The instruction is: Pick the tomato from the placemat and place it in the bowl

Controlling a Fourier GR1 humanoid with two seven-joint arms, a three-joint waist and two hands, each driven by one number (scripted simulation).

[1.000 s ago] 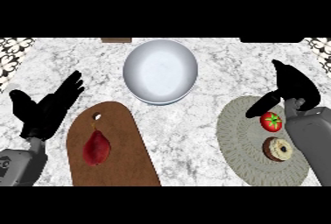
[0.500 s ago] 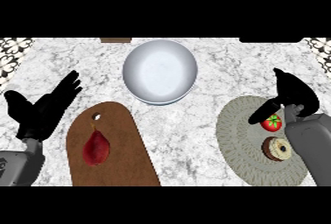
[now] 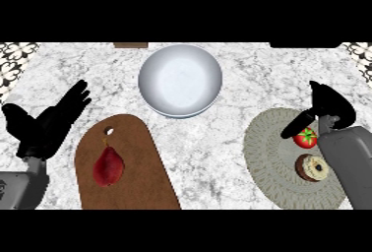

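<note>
Tomato (image 3: 305, 139) lies on the placemat (image 3: 272, 162), at 4 o'clock from the bowl (image 3: 180, 80), a bagel (image 3: 314, 167) just beside it. Right hand (image 3: 328, 109) sits over the tomato, thumb at its 9 o'clock side, fingers spread, nothing held. Left hand (image 3: 45, 129) rests open. Advice: curl round the tomato alone, clear of the bagel, before lifting.

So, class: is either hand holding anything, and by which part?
Nothing is held. The right hand is open above the tomato, its thumb beside it; the left hand rests open.
</note>
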